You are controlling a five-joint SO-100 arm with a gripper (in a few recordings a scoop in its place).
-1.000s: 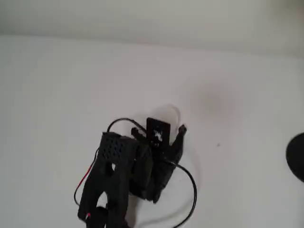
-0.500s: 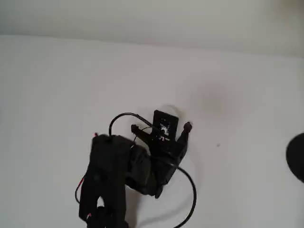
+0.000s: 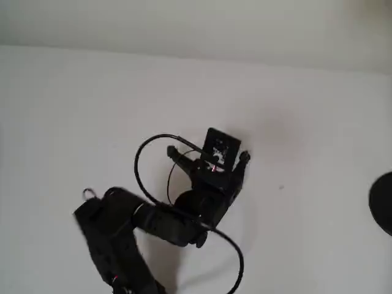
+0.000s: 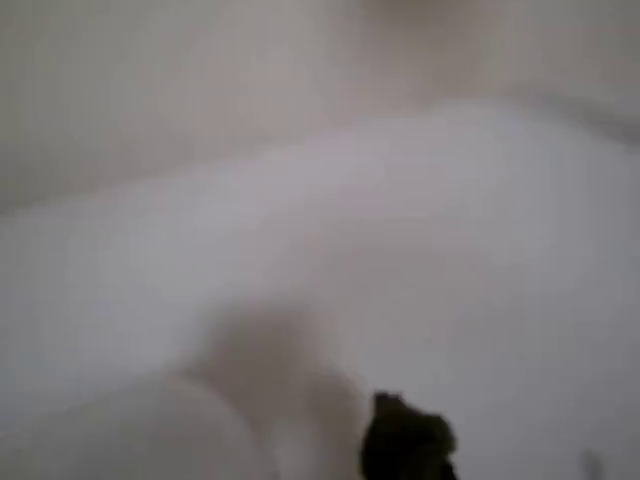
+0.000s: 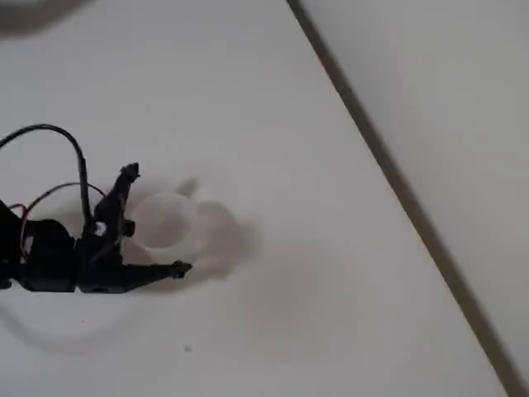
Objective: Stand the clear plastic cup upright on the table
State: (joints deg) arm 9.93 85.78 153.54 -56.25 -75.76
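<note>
The clear plastic cup [image 5: 175, 217] rests on the white table [image 5: 331, 331], its round rim turned up toward the fixed camera. My black gripper [image 5: 154, 221] is open, one fingertip on each side of the cup. I cannot tell whether either finger touches it. In the overhead view the gripper [image 3: 208, 153] stands near the middle of the table [image 3: 73, 110], and its wrist camera block hides the cup. The wrist view is blurred; a dark fingertip [image 4: 405, 440] shows at the bottom, with a pale rounded shape to its left.
A dark round object [image 3: 383, 202] sits at the right edge of the overhead view. The pale wall [image 5: 463, 99] meets the table along a dark seam on the right of the fixed view. Black and red cables loop behind the gripper.
The gripper has crept toward the far wall and its fingertips are still wide apart. The arm's body has swung left and lower in the overhead view. The cup's faint outline is now covered.
</note>
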